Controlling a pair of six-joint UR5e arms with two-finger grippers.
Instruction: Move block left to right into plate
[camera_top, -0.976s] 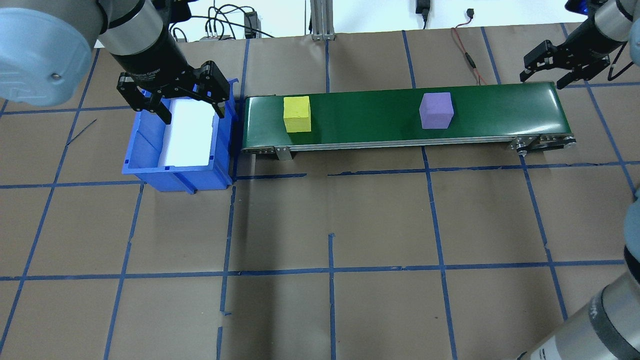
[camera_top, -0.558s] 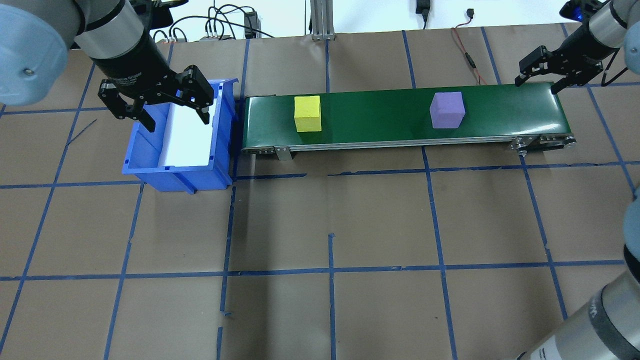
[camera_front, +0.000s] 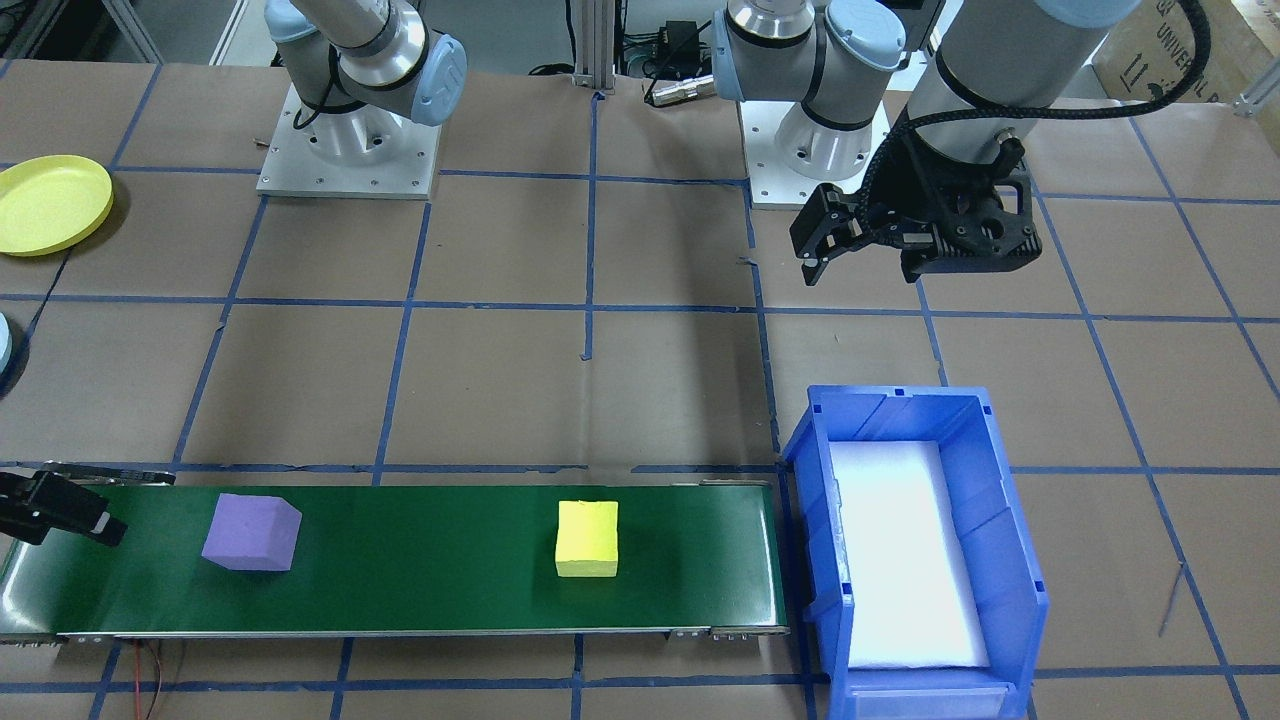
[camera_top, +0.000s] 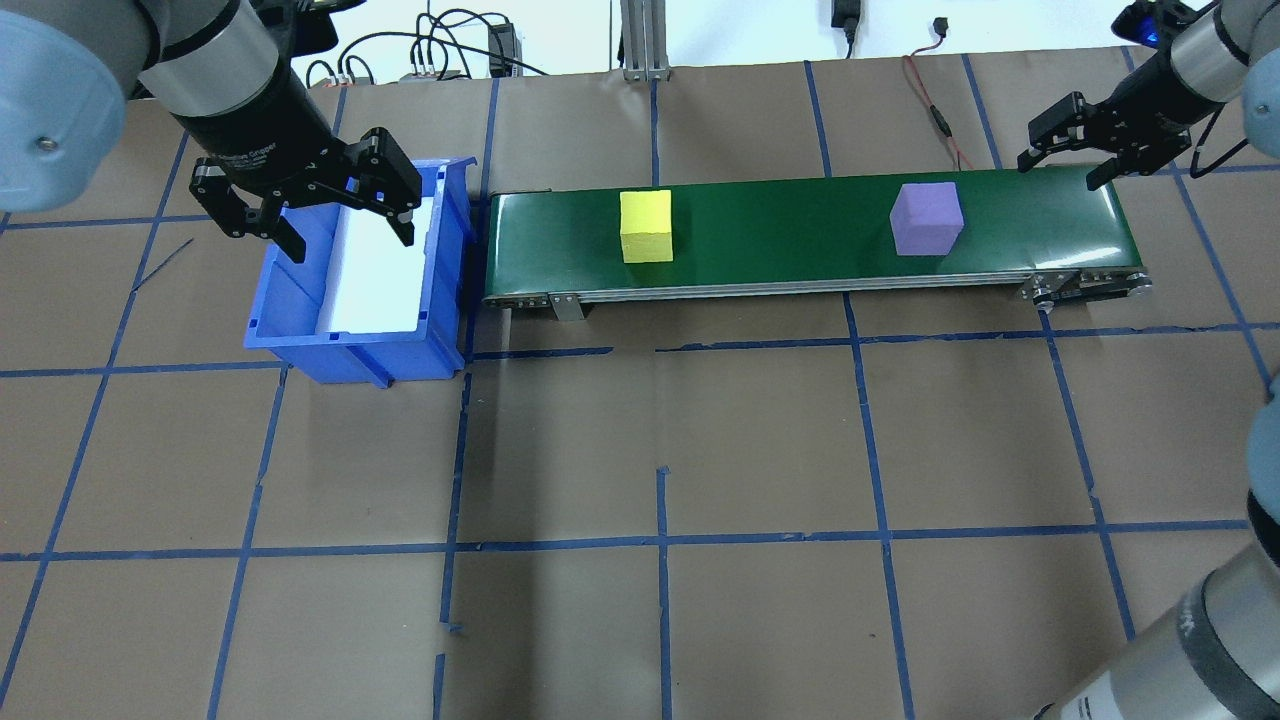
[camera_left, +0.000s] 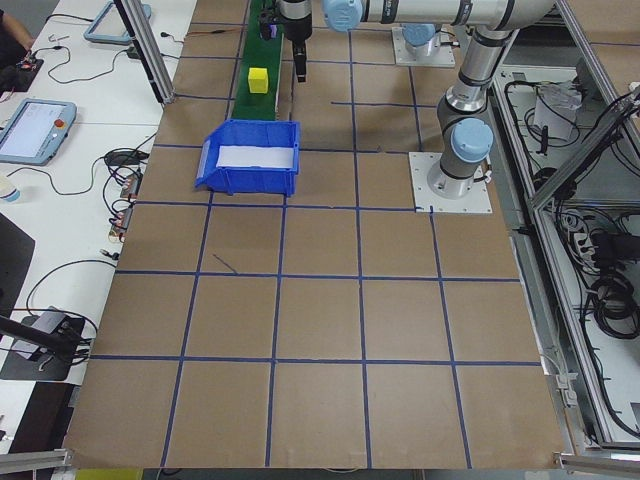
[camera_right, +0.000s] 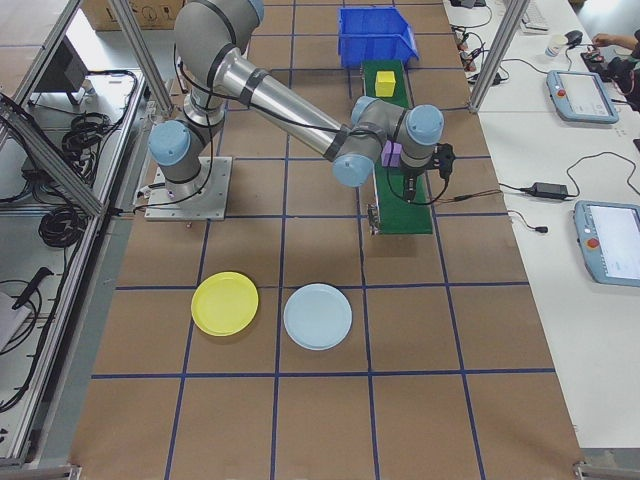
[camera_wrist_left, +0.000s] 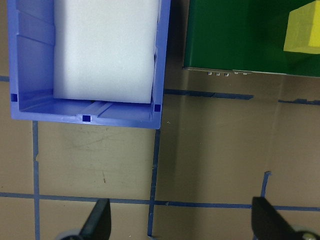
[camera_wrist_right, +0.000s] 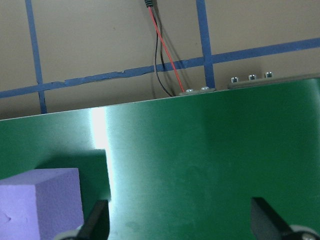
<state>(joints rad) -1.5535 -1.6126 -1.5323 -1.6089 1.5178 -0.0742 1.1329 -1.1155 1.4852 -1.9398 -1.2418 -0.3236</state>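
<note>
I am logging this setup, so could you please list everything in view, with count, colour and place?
conveyor belt: 1, green, far side of table
yellow block: 1, on belt, nearer the bin
purple block: 1, on belt, near right end
bin: 1, blue with white liner, off belt's left end
yellow plate: 1, on table, robot's right
pale blue plate: 1, beside yellow plate
left claw: open, empty, over bare table beside bin
right claw: open, empty, over belt's right end

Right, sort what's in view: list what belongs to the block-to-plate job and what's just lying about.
In the job:
purple block
yellow block
green conveyor belt
yellow plate
right tool, open over the belt's end
left tool, open

Lying about:
blue bin
light blue plate
</note>
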